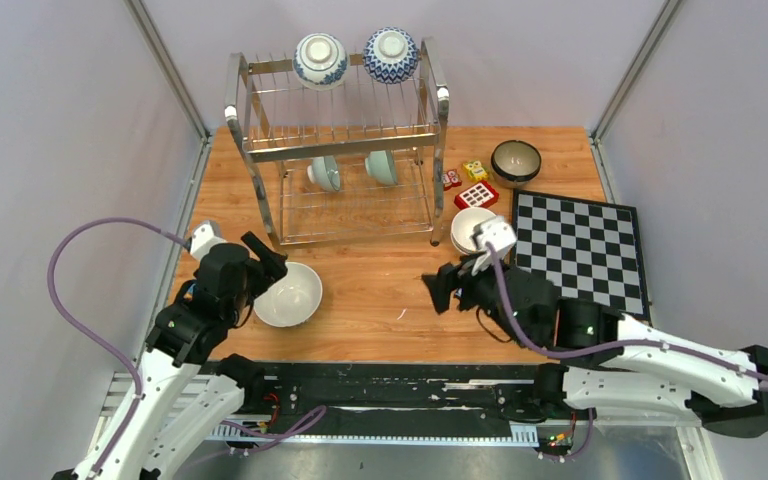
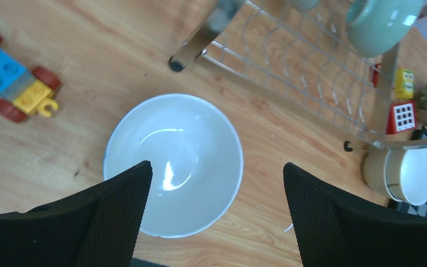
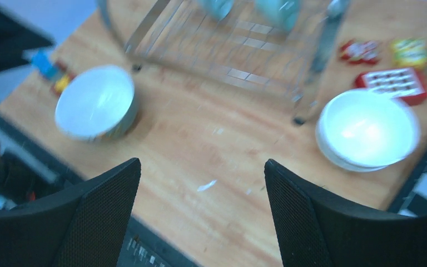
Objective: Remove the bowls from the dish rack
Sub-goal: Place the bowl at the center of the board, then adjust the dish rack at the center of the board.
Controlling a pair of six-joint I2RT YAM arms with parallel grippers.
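Black fingers (image 2: 105, 217) fill the bottom of your left wrist view, spread wide. The left gripper (image 2: 216, 167) is released, with nothing pinched. The white bowl (image 2: 172, 161) sits upright on the table (image 1: 380, 300) directly beneath it, near the front left foot of the rack (image 1: 335, 130). That reads as a set-down, so do it cleanly. Both fingers already clear the rim, so swing away; a sideways move won't drag the bowl along.

Your right gripper (image 3: 201, 162) hangs over mid-table with its jaws wide and nothing between them.

There's plenty left to unload. Two blue-and-white bowls (image 1: 320, 58) are up on the top tier, and two green bowls (image 1: 326, 172) sit on edge in the lower one. For the next reach I'd come at a rim from the open front and keep your wrist off the frame.

A stack (image 1: 472, 228) of white bowls is already out beside the chessboard (image 1: 580, 250), and the dark bowl (image 1: 516, 160) stands behind it, near the blocks (image 1: 476, 190).

Some of this is hard to read. The right wrist view is smeared, and the right arm covers part of the stack, so I can't count how many bowls are in it. The lower bowls show only through the wires. From above, your left gripper hides the upper left rim of the white bowl.
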